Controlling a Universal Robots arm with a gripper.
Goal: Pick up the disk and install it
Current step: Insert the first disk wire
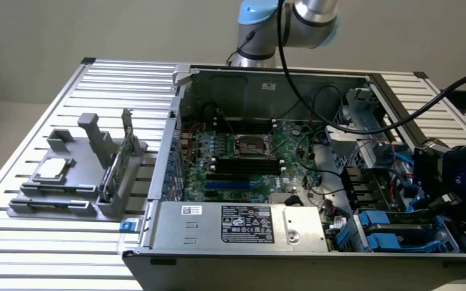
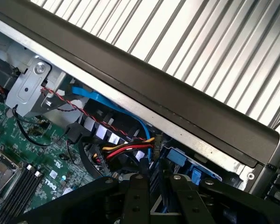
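Wrist view puts the disk [image 2: 178,157], blue rails showing, low in a corner of the computer case [image 1: 257,267], just past the gripper [image 2: 157,178] — whether it grips anything, I cannot tell. The case sits on a slatted metal table [image 1: 71,242]; cables [image 2: 126,148] cross beside the disk.

green motherboard [image 1: 291,144], black gripper [image 2: 156,179], blue drive brackets [image 1: 383,233], silver ribbed table [image 1: 55,245].
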